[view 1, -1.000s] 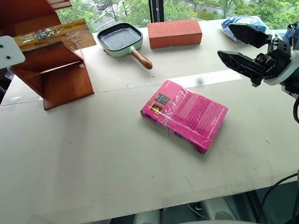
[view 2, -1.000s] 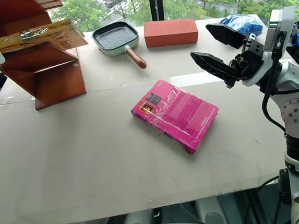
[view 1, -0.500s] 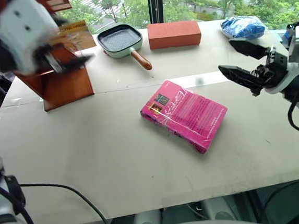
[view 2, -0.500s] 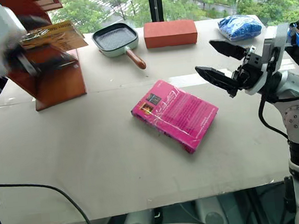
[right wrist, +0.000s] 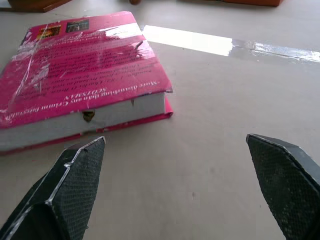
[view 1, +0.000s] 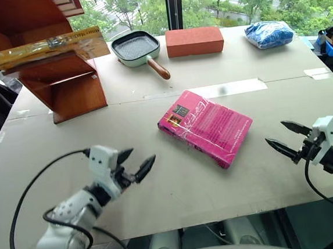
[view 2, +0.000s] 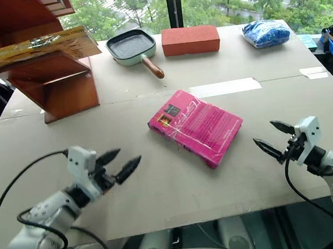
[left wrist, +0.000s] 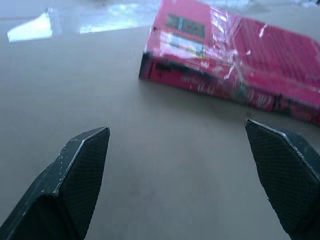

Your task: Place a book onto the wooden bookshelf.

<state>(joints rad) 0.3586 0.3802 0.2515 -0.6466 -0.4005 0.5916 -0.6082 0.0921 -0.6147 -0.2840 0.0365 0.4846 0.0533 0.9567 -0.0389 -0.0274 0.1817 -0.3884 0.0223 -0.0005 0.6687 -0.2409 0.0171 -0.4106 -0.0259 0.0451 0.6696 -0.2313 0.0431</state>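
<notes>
The yellow-orange book [view 1: 49,46] lies across a slanted panel of the reddish-brown wooden bookshelf [view 1: 70,86] at the table's far left, with no gripper touching it. My left gripper [view 1: 141,156] hovers low over the table's near left, open and empty, pointing toward a bright pink book [view 1: 206,127] lying flat in the middle. My right gripper [view 1: 275,132] is low at the near right, open and empty, pointing at the same pink book [right wrist: 80,65] from the other side. In the left wrist view the pink book [left wrist: 235,60] lies just beyond the spread fingers.
Along the far edge stand a pale green square pan [view 1: 136,47] with a wooden handle, a red-brown brick [view 1: 194,40] and a blue bag [view 1: 269,33]. A tape strip [view 1: 222,89] crosses the table [view 1: 96,125] behind the pink book.
Both arms dropped from high to just above the table's near edge. The left gripper came away from the bookshelf toward the near left; the yellow-orange book stays on the shelf.
</notes>
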